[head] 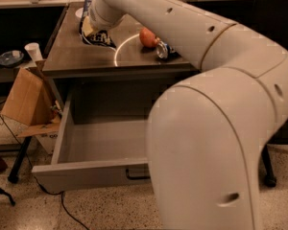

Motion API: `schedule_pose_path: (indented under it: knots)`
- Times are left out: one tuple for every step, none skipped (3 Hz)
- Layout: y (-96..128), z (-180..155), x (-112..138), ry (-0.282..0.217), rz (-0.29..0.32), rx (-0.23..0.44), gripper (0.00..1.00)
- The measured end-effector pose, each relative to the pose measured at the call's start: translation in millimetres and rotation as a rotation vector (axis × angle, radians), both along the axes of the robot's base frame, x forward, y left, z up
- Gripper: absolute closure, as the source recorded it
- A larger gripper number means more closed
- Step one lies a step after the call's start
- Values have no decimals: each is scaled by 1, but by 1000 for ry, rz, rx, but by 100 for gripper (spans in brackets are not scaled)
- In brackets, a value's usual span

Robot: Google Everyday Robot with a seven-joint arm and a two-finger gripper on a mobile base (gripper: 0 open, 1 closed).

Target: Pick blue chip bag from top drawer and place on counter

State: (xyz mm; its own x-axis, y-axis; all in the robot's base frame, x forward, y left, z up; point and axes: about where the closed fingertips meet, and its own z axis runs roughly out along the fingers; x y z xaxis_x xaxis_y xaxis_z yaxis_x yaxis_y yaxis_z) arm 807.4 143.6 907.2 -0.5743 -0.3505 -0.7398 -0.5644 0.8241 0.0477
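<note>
Above the open top drawer (81, 169), at the worktop's (72, 54) left rear, the hand (89, 28) holds the blue chip bag (100, 36), lowering it toward the worktop. The hand still grips it. Risk: a snagged bag on withdrawal could be dragged off the edge, or rightward into the apple (148, 36) and soda can (164, 49).

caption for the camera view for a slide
Arm reaches over the open top drawer, its end effector holding the blue chip bag over the counter, near a red fruit and a can.
</note>
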Motion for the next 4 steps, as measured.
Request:
schedule_pose_path:
  knots:
    - [18,-12,12,16,18,12,81]
    - [29,-20,16,25,41,15,58]
    - [33,-24,18,26,57,14,34]
    - [30,-26,17,26,71,11,4]
